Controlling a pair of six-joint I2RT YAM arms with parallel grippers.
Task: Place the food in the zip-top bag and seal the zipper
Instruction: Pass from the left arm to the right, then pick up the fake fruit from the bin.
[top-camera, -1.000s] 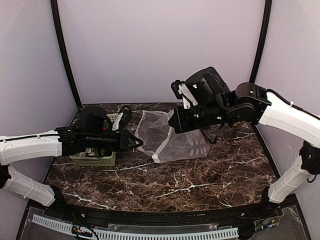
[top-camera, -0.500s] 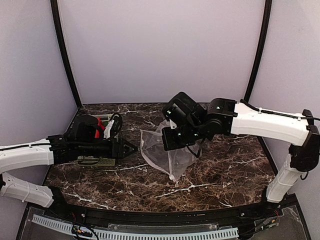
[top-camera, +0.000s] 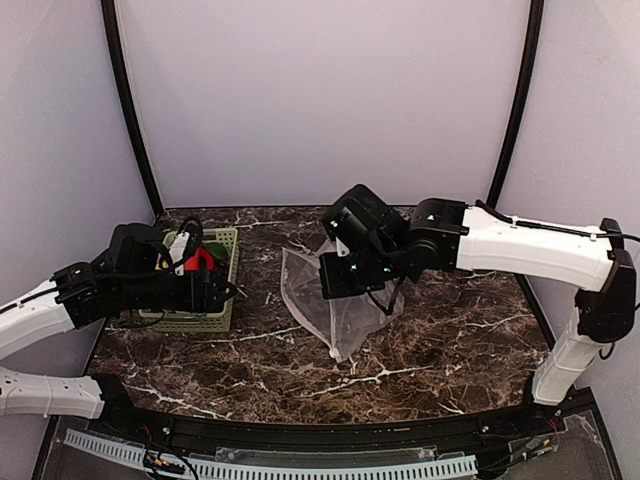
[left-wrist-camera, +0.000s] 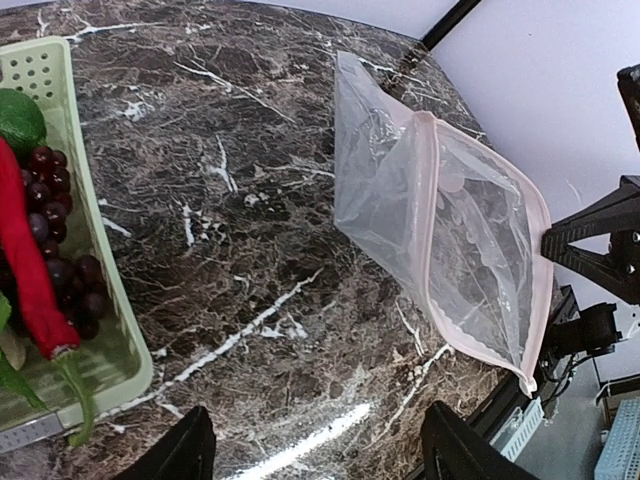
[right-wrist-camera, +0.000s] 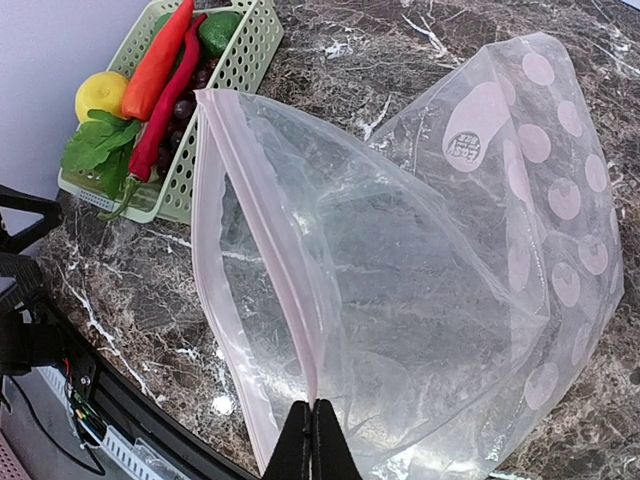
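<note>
The zip-top bag (top-camera: 345, 310) is clear with pink dots and hangs from my right gripper (right-wrist-camera: 313, 405), which is shut on one lip of its mouth. The pinkish zipper (right-wrist-camera: 262, 260) runs along that mouth, which gapes toward the basket; the bag (left-wrist-camera: 450, 230) looks empty. The food lies in the pale green basket (top-camera: 222, 318): a yellow lemon (right-wrist-camera: 100, 95), red chili peppers (right-wrist-camera: 160, 55), a green leafy vegetable (right-wrist-camera: 98, 145), a lime (right-wrist-camera: 218, 30) and dark grapes (left-wrist-camera: 60, 230). My left gripper (left-wrist-camera: 320, 445) is open over bare table between the basket (left-wrist-camera: 105, 290) and the bag, holding nothing.
The dark marble table (top-camera: 430, 350) has a raised black rim at the front (top-camera: 330, 435). Grey walls and black corner posts (top-camera: 130, 110) close in the back and sides. The basket sits by the left edge.
My left gripper has opened and drawn back left toward the basket, away from the bag. My right arm has swung the bag down and toward the table's middle.
</note>
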